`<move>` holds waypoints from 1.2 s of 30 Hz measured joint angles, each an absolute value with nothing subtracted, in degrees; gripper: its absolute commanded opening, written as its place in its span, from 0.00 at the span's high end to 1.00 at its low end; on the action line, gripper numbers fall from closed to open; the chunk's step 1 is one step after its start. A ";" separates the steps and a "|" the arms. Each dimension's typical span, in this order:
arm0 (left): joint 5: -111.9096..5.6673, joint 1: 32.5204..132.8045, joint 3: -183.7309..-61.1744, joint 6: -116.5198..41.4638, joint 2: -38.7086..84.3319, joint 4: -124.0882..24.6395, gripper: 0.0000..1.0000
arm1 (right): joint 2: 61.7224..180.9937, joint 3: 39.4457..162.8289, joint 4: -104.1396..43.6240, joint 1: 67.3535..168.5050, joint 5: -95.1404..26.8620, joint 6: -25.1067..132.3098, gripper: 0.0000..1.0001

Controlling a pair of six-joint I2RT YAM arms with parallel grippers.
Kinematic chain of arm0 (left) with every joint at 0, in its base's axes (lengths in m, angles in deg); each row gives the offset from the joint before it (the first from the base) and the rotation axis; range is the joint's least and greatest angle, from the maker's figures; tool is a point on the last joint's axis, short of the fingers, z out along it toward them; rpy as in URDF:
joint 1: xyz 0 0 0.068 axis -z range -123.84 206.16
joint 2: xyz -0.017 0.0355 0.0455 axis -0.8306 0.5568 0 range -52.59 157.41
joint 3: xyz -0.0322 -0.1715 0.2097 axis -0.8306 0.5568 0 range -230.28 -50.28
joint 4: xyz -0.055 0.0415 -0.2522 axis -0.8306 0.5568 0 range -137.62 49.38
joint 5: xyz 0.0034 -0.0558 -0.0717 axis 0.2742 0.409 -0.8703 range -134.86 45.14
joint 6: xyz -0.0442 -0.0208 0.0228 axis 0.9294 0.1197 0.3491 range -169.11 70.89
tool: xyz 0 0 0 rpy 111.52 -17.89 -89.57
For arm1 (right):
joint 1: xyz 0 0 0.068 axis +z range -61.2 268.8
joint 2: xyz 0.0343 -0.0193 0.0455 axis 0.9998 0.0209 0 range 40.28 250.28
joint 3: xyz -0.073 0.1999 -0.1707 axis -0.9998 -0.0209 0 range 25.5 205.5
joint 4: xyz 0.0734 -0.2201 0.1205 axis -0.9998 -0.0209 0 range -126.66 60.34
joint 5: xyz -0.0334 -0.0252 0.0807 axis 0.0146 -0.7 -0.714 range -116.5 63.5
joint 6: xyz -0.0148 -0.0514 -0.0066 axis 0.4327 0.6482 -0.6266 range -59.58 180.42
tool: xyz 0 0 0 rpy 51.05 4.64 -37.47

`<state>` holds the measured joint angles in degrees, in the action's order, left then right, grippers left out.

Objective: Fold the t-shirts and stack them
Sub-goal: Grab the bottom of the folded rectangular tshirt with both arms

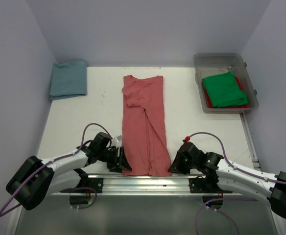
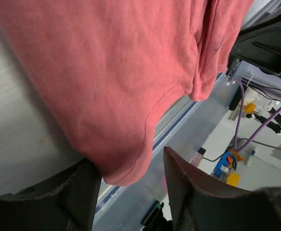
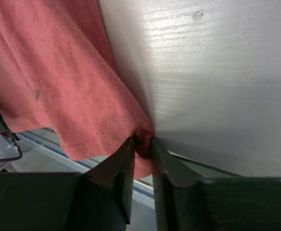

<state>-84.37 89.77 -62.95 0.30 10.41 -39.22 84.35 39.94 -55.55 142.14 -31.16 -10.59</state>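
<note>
**A:** Nearest first. Right side?

**B:** My right fingers [image 3: 114, 178] are pinched together on the near right corner of the salmon-red t-shirt [image 3: 58, 86]. A bit of cloth is squeezed between the tips, right at the near edge of the desk [image 3: 217, 72].

**A:** Left?

**B:** My left fingers [image 2: 193, 192] stand apart with a clear gap and are clamped on nothing. The shirt's near left corner hangs down into that gap, its hem against one finger. I can't tell whether it touches the other finger.

**A:** Where does the shirt lie?

**B:** It lies flat in the middle of the desk, folded lengthwise into a long narrow strip. The bottom hem is at the near edge between my two arms, slightly over the edge, and the collar end points away.

**A:** Farther back?

**B:** A dusty teal-blue t-shirt [image 1: 68, 78] sits folded at the far left corner, well apart from the strip. At the far right is a clear plastic bin [image 1: 221, 58]. Inside it, a bright green t-shirt [image 1: 224, 89] lies folded on top of a red t-shirt [image 1: 207, 101], which shows only at the edges.
</note>
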 measured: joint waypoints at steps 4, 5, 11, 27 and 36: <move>-84.69 90.82 -62.03 1.31 12.72 -43.41 0.70 | 86.08 39.59 -53.76 142.19 -31.91 -11.07 1.00; -84.30 91.10 -61.62 1.37 12.88 -44.05 0.74 | 86.49 39.48 -53.28 142.32 -32.13 -11.26 1.00; -82.33 91.80 -60.30 1.76 11.13 -45.18 1.00 | 86.62 39.42 -52.30 142.49 -32.06 -10.91 1.00; -63.10 92.24 -71.76 -5.80 5.21 -40.75 1.00 | 94.91 58.56 -52.73 141.38 -20.00 5.98 1.00; -50.47 90.34 -80.06 -13.49 13.71 -41.62 1.00 | 109.09 66.02 -47.64 132.46 -17.46 17.02 1.00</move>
<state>-50.47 90.34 -80.06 -13.49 13.71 -41.62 109.09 66.02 -47.64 132.46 -17.46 17.02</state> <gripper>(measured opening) 0.026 0.011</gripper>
